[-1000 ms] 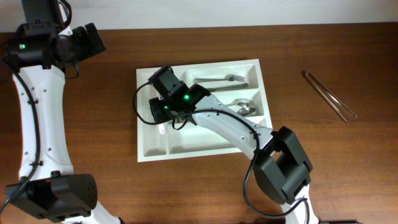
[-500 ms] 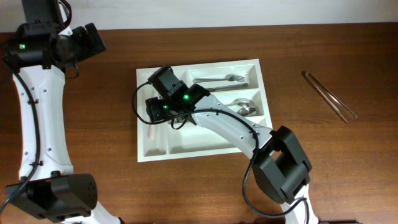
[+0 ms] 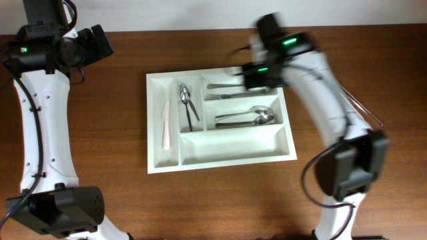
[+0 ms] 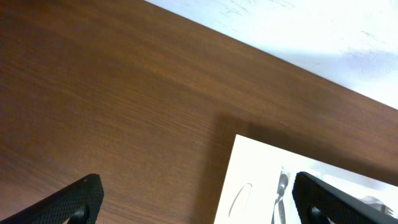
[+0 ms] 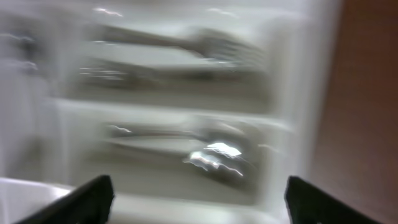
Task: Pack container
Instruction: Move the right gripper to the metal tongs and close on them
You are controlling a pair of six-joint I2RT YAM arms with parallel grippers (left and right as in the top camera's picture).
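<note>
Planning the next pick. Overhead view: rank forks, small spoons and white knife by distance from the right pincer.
1. Forks: top crosswise compartment, right beside the right pincer.
2. Small spoons: inner narrow compartment, further left.
3. White knife: outer narrow compartment at the left edge, farthest.

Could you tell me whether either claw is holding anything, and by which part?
Nothing is held: the left claw and the right claw both stand open and empty.
</note>
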